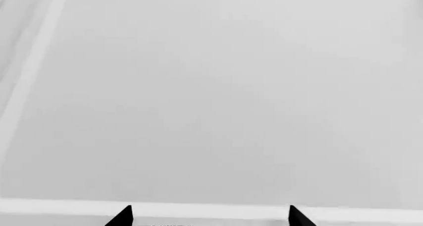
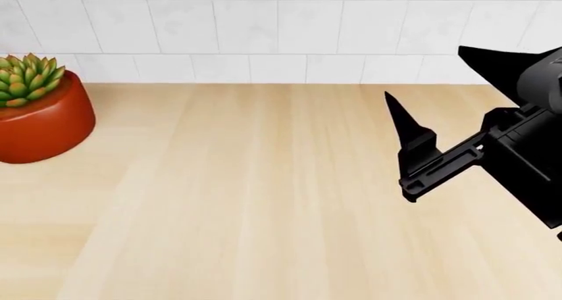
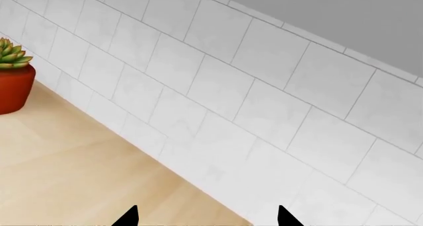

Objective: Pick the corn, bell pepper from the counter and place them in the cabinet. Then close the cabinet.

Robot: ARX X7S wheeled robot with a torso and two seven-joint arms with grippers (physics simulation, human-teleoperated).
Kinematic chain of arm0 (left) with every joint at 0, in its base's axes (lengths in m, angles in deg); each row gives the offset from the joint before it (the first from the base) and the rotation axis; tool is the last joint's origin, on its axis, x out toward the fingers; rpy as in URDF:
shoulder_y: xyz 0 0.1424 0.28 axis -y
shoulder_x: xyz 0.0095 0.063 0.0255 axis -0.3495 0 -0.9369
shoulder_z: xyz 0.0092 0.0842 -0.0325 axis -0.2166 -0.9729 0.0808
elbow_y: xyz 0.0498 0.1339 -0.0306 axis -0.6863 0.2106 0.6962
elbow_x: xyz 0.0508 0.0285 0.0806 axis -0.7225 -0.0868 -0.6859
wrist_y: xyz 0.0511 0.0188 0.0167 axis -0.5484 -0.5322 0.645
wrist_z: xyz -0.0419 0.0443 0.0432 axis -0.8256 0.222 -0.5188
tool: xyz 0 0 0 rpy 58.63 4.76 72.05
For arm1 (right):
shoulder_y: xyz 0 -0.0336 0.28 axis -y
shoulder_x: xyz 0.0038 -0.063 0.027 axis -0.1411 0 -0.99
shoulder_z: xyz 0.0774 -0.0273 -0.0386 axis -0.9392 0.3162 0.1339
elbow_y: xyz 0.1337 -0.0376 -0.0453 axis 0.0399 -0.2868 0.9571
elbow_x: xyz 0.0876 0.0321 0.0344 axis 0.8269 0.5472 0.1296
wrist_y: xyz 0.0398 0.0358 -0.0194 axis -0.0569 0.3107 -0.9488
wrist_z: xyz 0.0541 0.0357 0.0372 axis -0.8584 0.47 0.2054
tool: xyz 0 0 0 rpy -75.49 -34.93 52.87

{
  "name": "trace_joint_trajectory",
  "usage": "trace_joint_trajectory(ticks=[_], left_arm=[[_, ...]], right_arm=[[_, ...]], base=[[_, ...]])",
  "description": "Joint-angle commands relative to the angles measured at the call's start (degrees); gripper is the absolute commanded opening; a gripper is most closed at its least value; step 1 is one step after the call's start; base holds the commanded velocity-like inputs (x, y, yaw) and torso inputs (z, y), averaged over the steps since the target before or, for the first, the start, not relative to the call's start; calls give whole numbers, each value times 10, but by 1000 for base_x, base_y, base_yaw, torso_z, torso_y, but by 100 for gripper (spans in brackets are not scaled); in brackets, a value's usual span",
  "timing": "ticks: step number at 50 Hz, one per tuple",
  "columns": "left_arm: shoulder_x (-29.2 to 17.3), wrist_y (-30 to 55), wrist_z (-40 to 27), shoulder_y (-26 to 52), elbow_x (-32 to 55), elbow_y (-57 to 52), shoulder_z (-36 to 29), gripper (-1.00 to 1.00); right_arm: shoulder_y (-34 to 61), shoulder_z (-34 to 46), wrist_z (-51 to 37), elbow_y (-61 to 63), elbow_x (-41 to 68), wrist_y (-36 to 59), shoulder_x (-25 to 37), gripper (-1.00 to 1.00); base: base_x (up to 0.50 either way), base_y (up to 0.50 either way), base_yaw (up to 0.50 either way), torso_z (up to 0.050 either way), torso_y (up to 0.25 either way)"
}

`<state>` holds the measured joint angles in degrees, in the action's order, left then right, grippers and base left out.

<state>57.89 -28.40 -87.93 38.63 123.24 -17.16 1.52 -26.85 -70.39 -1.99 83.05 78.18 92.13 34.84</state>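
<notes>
My right gripper (image 2: 439, 83) is matte black and angular, its fingers (image 2: 399, 112) tapering to sharp points on a blocky, grooved body.

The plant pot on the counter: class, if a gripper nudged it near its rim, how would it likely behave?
The plant pot looks squat and wide, sitting flat on the counter, so it would probably slide rather than tip. Its rounded, glossy side may be slippery for the jaws. With the succulent and presumably soil inside, it is likely heavy for its size.
</notes>
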Motion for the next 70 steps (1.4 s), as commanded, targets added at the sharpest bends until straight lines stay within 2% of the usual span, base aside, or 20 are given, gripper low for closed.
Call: trace_joint_trajectory(ticks=[1,18,70], left_arm=[[25,16,32,2,35,40,-72,100],[48,37,45,27,-9,87,-126,100],[109,74,17,66,-188,185,-309,100]], right_arm=[[-5,0,1,2,-2,-5,2,100],[-18,-3,5,3,-9,-15,7,100],[-64,-32,9,7,-12,-47,32,100]], base=[[12,-3,-5,0,-12],[3,-3,-5,0,-6],[2,-1,-2,0,-7]])
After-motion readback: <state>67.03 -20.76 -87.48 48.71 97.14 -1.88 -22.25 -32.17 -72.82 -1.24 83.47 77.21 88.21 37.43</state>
